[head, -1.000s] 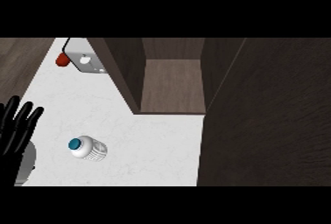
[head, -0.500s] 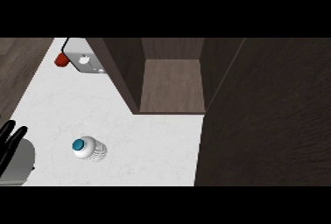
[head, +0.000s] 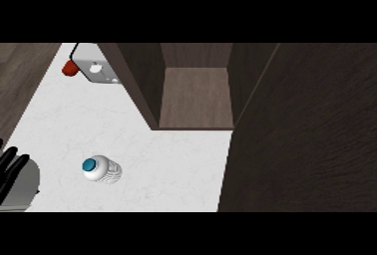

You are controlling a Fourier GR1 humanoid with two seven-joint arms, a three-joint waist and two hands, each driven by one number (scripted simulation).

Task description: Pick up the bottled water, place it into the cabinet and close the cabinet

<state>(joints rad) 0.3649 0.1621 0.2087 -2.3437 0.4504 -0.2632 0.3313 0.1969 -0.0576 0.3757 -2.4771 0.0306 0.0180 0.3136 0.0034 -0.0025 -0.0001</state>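
The bottled water (head: 101, 170) stands upright on the white counter, seen from above as a clear ribbed body with a blue cap. My left hand (head: 10, 168) shows at the view's left edge, fingers straight and pointing up, a short way left of the bottle and apart from it. The dark wooden cabinet (head: 197, 97) stands open at the back, its shelf bare. Its open door (head: 302, 129) fills the right side of the view. My right hand is out of sight.
A red item (head: 70, 67) and a grey-white appliance (head: 98, 70) sit at the counter's back left corner, beside the cabinet's left wall. White counter (head: 169, 164) stretches between the bottle and the cabinet door.
My left hand has sunk toward the lower left edge over the last second, so less of it shows now. The bottle and the cabinet have stayed put.
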